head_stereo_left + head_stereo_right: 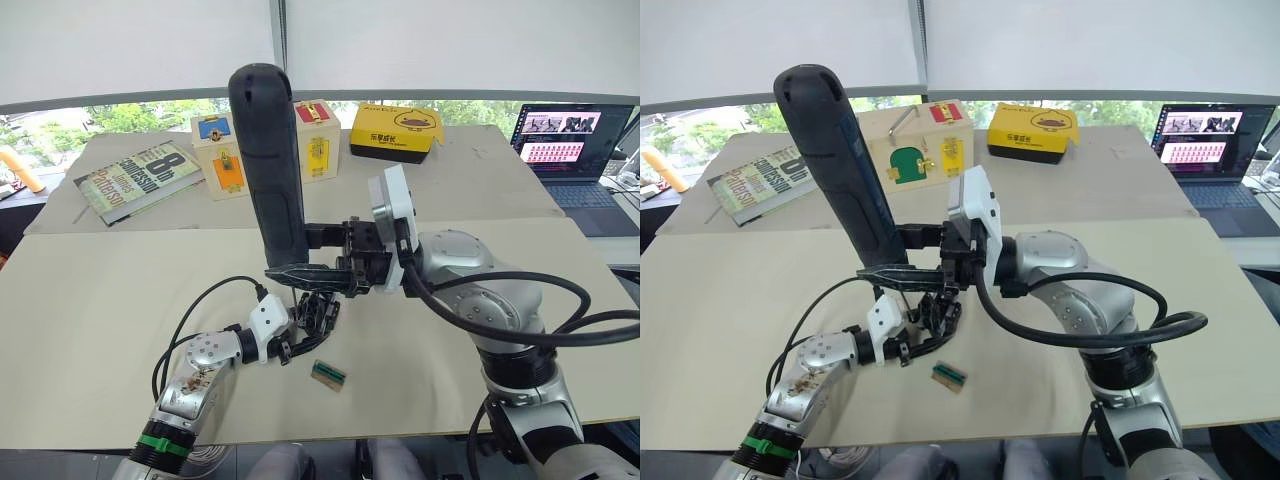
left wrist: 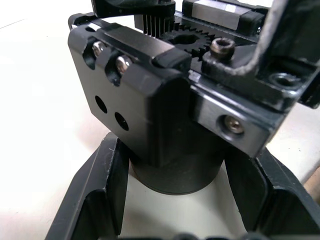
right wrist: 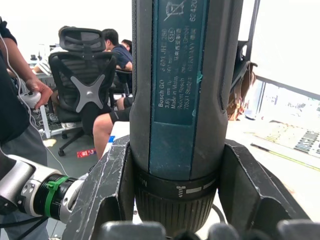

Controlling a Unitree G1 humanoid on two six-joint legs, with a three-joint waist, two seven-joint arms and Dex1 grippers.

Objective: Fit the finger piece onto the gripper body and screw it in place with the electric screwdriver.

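Your right gripper [image 1: 300,272] has its jaws clamped on the electric screwdriver [image 1: 270,165], one jaw on each side of the barrel just above the knurled collar, as the right wrist view makes plain. The tool stands nearly upright, its thick end high above those jaws and its bit end pointing down toward the gripper body [image 1: 318,312] directly below.

Your left gripper [image 1: 908,350] has its jaws closed around the round base of the gripper body, one jaw on each flank, holding the block on the surface. In the left wrist view, two screw heads sit in the block's upper face just above those jaws, two empty holes lie beneath them, and a toothed gear shows farther up between the rails.

As for progress: you are in the screwing stage, or on the brink of it. Both tool and body are in hand and lined up one over the other. Whether the finger piece is already seated I cannot tell; the black parts run together under the screwdriver, and the bit's contact point is hidden. The two open holes suggest fastening may remain, though they may not be meant for screws.

A small green-brown tray [image 1: 328,374] lies on the surface just nearer to you than the left jaws, toward your right side, apart from the body.
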